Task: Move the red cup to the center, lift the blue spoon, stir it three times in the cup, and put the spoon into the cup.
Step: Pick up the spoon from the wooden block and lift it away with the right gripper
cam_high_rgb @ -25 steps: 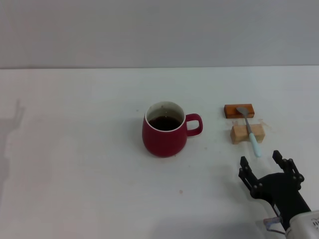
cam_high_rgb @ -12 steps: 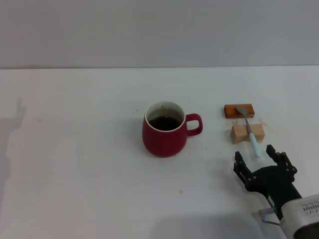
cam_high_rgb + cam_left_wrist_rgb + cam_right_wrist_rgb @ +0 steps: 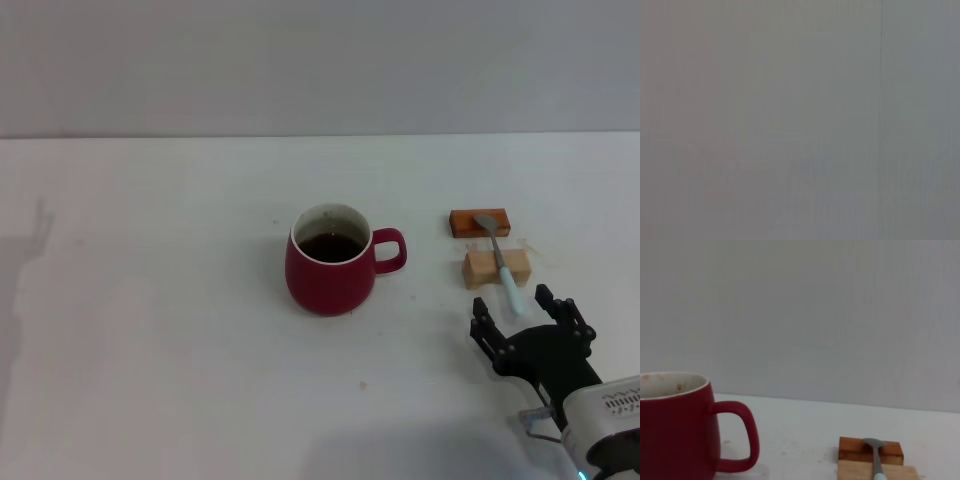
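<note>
1. Ceramic and rounded, the red cup [image 3: 331, 261] stood near the middle of the white tabletop [image 3: 150, 300], its loop handle turned toward the robot's right, dark liquid inside; it looked heavy, rigid and breakable, and likely to slop if tilted
2. Slim and light by the look of it, the blue spoon [image 3: 501, 259] lay to the right of the cup and well apart from it, bridging a dark wood block [image 3: 480, 222] and a pale wood block [image 3: 496, 268]; its grey bowl rested on the dark one and its pale handle overhung the near edge of the pale one
3. That raised handle end seemed the best place to pinch, though it looked smooth and narrow, so it could slip or pivot
4. Right claw [image 3: 531, 320] hovered just short of the handle tip, fingers spread and holding nothing
5. Left claw did not appear in any view
</note>
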Action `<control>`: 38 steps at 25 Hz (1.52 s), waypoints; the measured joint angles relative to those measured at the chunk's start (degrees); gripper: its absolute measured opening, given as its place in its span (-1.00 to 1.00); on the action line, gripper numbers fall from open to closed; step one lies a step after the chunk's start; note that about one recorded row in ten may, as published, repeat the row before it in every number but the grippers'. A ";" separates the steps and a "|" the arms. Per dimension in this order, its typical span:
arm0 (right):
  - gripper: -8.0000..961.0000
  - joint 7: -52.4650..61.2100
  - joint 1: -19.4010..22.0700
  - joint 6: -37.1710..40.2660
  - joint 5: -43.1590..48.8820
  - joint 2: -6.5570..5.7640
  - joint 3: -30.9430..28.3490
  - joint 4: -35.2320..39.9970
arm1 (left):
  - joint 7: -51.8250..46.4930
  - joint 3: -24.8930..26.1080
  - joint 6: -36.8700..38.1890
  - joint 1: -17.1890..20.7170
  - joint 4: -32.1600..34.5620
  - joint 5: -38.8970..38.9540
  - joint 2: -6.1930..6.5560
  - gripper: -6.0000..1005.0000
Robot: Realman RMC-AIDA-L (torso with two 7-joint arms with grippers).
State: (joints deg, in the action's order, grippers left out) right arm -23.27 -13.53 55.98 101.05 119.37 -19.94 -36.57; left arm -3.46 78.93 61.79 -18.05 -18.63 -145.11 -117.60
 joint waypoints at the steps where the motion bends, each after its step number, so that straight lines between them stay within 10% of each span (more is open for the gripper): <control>1: 0.63 0.00 0.00 0.00 0.00 0.00 0.00 0.00 | 0.00 0.00 0.00 -0.02 0.00 0.00 0.00 0.68; 38: 0.40 2.43 -1.18 -0.01 0.03 0.17 -1.24 1.31 | -0.06 0.00 0.57 0.19 -0.01 0.01 0.00 0.68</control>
State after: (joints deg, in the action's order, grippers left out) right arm -20.84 -14.71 55.97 101.08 119.53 -21.18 -35.26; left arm -3.52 78.93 62.36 -17.85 -18.65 -145.11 -117.60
